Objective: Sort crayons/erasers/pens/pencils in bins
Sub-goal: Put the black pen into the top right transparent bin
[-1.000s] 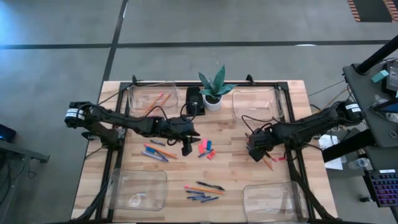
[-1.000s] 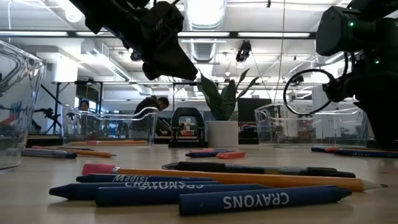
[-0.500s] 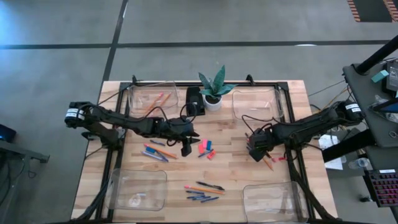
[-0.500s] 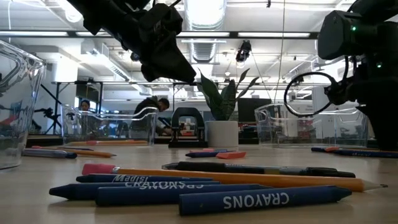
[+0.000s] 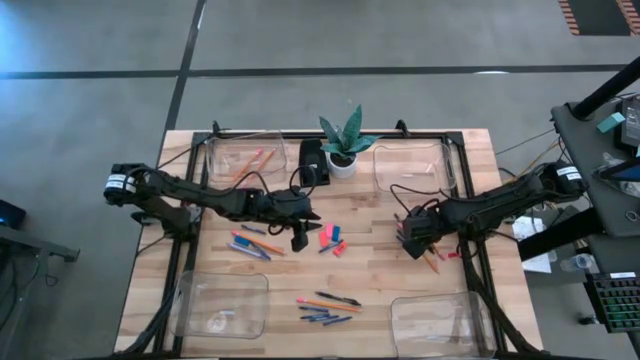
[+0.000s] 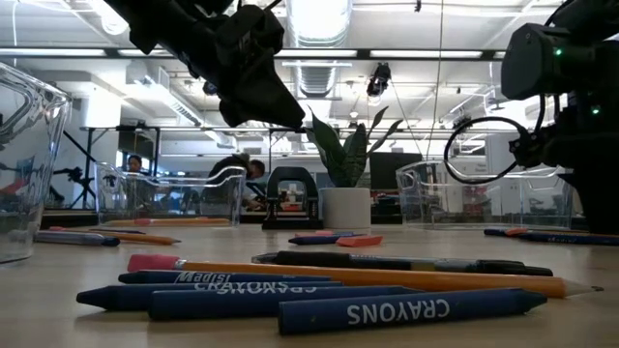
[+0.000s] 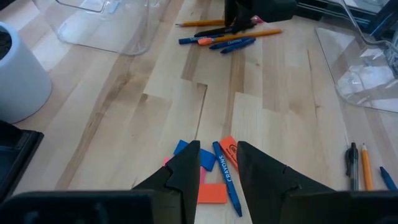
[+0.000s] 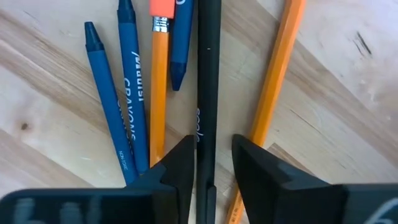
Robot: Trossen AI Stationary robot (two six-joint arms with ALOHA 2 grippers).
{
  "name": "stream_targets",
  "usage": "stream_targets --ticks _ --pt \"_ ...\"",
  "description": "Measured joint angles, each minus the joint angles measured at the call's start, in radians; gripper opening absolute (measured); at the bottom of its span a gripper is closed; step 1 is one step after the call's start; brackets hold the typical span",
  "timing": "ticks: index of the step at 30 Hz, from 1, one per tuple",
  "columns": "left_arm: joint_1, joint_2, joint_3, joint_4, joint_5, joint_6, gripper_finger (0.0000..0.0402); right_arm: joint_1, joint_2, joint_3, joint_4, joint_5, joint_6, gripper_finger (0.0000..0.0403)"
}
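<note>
West of the potted plant [image 5: 342, 150], the left gripper [image 5: 297, 238] hangs above the table beside the erasers [image 5: 327, 236], its fingers parted around nothing. East of the plant, the right gripper [image 8: 208, 171] sits low over a black pen [image 8: 206, 74], fingers narrowly straddling it, with crayons [image 8: 112, 106] and pencils [image 8: 271, 93] flanking.

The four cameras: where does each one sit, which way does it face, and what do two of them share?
High view: above the table, looking straight down; shows both arms, left hand near the erasers, right hand over a pen and pencils.
Low view: at table-top height, looking level across the crayons into the room; arms enter from above.
Left wrist view: looks past its own fingers at erasers and a crayon.
Right wrist view: looks straight down; its fingers straddle a black pen.
Shared: the plant shows in the high and low views.
</note>
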Motion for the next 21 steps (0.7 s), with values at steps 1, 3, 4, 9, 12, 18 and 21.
stream_targets --ticks 1,3,4,9,12,18,21 --pt "0.0 0.0 0.0 0.0 0.0 0.0 0.0092 0.0 0.0 0.0 0.0 0.001 0.0 0.009" --pt "0.0 0.0 0.0 0.0 0.0 0.0 0.0092 0.0 0.0 -0.001 0.0 0.006 0.0 0.0076" --pt "0.0 0.0 0.0 0.0 0.0 0.0 0.0092 0.0 0.0 -0.001 0.001 0.011 0.0 0.0069" --pt "0.0 0.0 0.0 0.0 0.0 0.0 0.0092 0.0 0.0 -0.001 0.006 0.02 -0.002 0.0042" --pt "0.0 0.0 0.0 0.0 0.0 0.0 0.0092 0.0 0.0 -0.001 0.007 0.022 -0.002 0.0035" --pt "0.0 0.0 0.0 0.0 0.0 0.0 0.0092 -0.001 0.004 0.031 0.035 0.063 -0.043 0.0033" --pt "0.0 0.0 0.0 0.0 0.0 0.001 0.0092 0.0 0.0 0.056 0.021 0.068 -0.072 0.0033"
